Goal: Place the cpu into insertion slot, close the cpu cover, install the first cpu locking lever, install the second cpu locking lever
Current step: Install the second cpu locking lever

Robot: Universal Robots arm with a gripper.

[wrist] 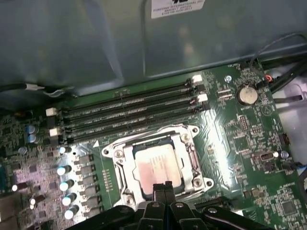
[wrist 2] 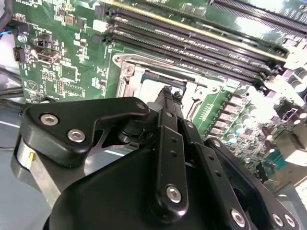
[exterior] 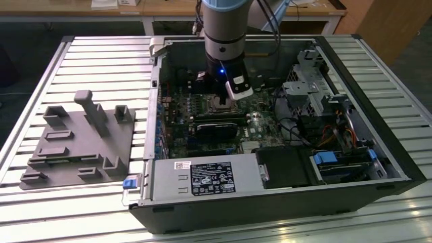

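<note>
Open PC case point(exterior: 378, 152) lying on a slatted metal table point(exterior: 101, 61), motherboard point(exterior: 202, 116) facing up; the robot arm point(exterior: 224, 30) comes straight down into it, gripper point(exterior: 224, 103) right over the silvery insertion slot point(exterior: 217, 105); grey fixture block point(exterior: 74, 147) sits on the exterior view's left; power supply point(exterior: 202, 178) along the near edge.

cpu point(wrist: 157, 167): dull grey metal top, matt, faint sheen seen | cpu cover point(wrist: 188, 143): bright silvery metal, glossy | circuit board point(wrist: 240, 139): green, glossy lacquer | gripper point(wrist: 162, 188): black matt metal, shiny screw heads | surface point(exterior: 101, 55): ribbed pale metal, satin | fixture block point(exterior: 78, 147): grey matt plastic
</note>
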